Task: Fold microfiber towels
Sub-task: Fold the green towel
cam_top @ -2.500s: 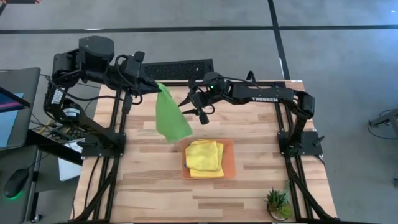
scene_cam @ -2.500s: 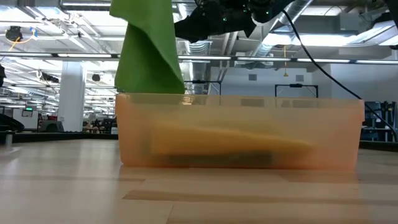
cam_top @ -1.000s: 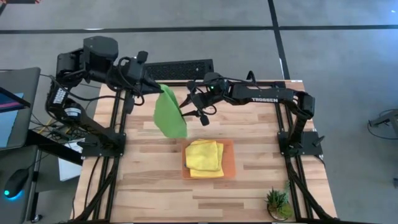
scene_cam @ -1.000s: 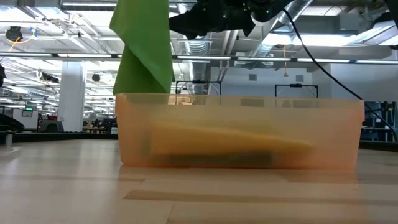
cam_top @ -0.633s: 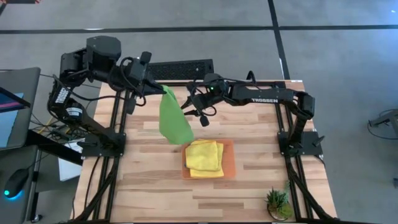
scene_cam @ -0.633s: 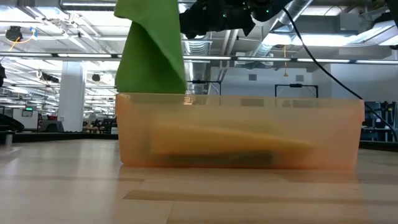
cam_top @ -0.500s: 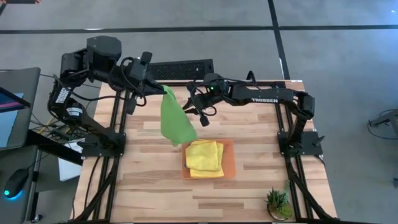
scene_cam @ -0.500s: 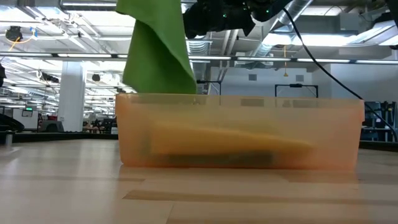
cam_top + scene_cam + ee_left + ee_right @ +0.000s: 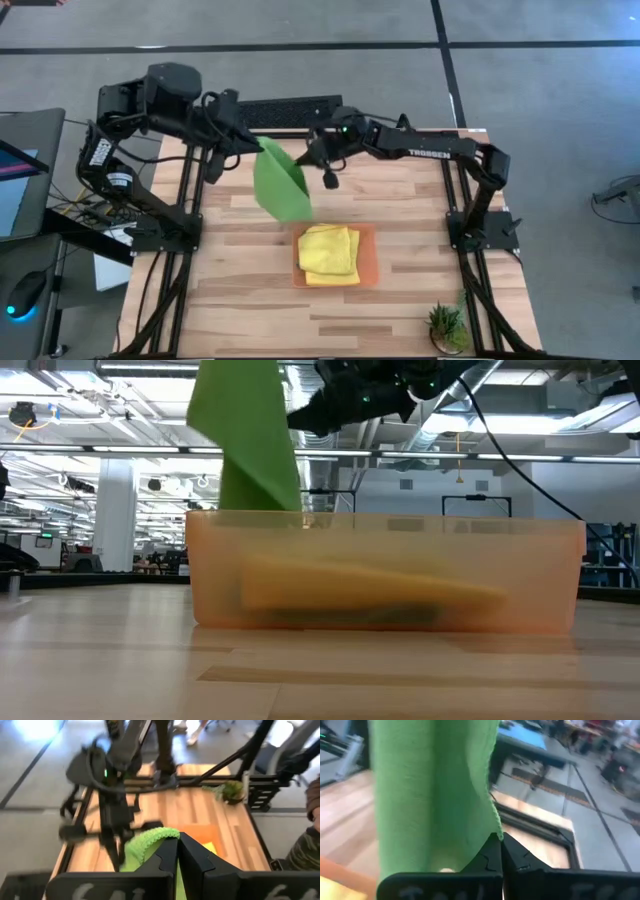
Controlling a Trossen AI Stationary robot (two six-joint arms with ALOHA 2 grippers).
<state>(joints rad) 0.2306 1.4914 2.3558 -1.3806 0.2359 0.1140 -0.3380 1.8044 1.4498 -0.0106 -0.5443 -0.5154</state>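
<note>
A lime green microfiber towel (image 9: 280,182) hangs in the air over the table's far middle, between my two grippers. My left gripper (image 9: 257,144) is shut on its top end. My right gripper (image 9: 303,160) is shut on its right-hand side edge, a little lower. Folded yellow towels (image 9: 328,250) lie in the orange tray (image 9: 368,262) nearer the front. In the low view the green towel (image 9: 250,440) drops behind the tray's wall (image 9: 520,575), which hides its lower end. My left gripper pinches the green towel's top end (image 9: 152,839) between its two shut fingers, coming from the table's left and slanting down. The cloth bunches into a fold there and hangs below the fingers. My right gripper pinches the towel's hanging side edge (image 9: 493,831) between its two fingertips, reaching nearly level from the table's right. The cloth hangs upright in front of it, in loose vertical folds.
A black keyboard (image 9: 290,110) lies along the far edge and a small potted plant (image 9: 446,326) stands at the near right corner. A monitor (image 9: 20,170) stands off the table's left. A person's sleeve (image 9: 312,805) shows beyond the table in the left wrist view.
My right gripper has moved slightly toward the table's far side at the hanging towel's edge and has shut on it. My left gripper has rolled a little in place, still holding. The towel has swung toward the right and back, and its right edge is now held.
</note>
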